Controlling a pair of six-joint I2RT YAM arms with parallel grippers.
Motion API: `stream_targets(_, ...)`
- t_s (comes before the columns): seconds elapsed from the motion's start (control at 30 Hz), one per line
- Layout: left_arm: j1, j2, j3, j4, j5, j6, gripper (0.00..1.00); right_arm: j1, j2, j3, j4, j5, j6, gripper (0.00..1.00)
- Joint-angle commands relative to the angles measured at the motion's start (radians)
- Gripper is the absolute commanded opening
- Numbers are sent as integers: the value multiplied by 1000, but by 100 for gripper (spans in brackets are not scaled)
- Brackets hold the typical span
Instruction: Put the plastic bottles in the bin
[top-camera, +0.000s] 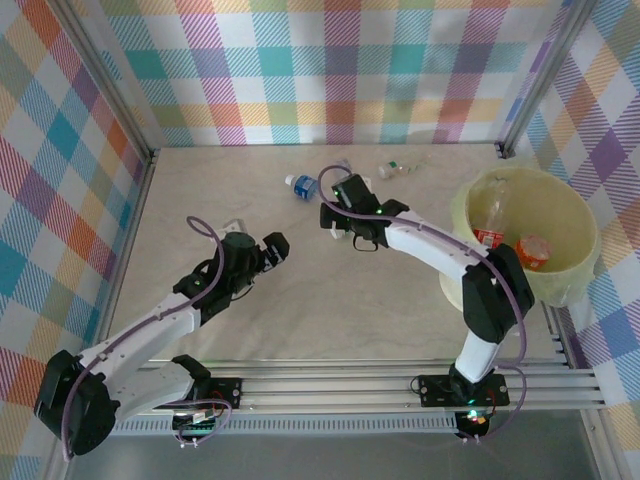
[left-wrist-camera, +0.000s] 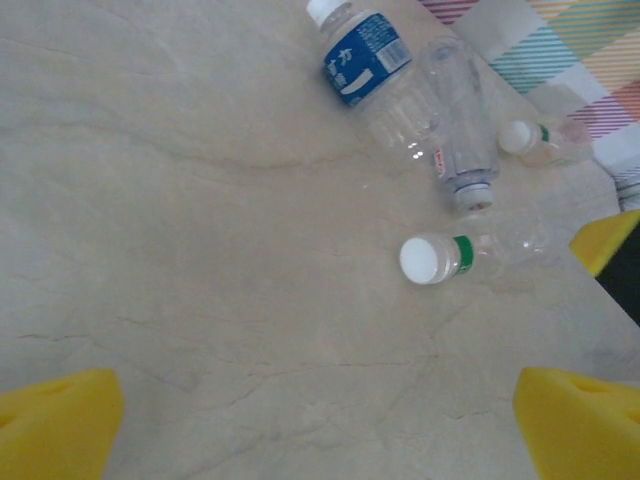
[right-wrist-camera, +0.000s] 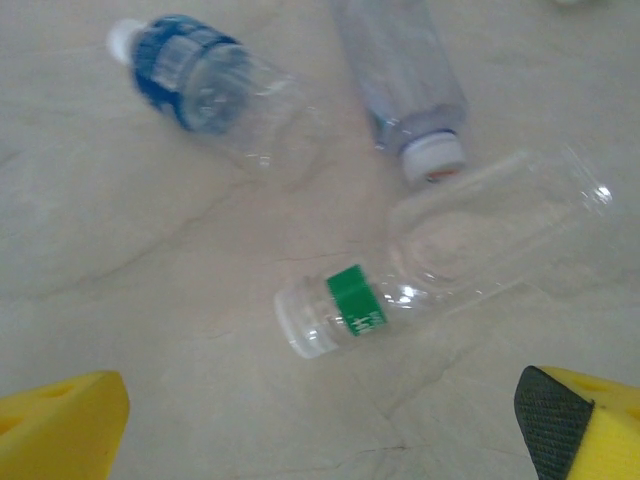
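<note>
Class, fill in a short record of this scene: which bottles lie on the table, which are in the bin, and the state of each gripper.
On table: blue-label bottle, green-band bottle, clear bottle, far bottle, all lying on their sides
In bin: red-label bottle, orange bottle
Bin: upright, at the right edge of the table
Left gripper: open, holding nothing, over bare table
Right gripper: open, holding nothing, just short of the green-band bottle
</note>
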Motion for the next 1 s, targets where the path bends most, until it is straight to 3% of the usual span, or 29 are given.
stream_targets(0.0, -6, -46, -33, -49, -45, -20, 100, -2, 44, 16, 79, 138, 144, 100)
stream_targets(0.5, -4, -107, -59, -95, -94, -26, 100, -78, 283, 187, -117, 228, 505, 100)
stream_targets(0.97, -2, -55, -19, -96, -68, 13, 100, -148, 447, 326, -164, 97, 541, 97)
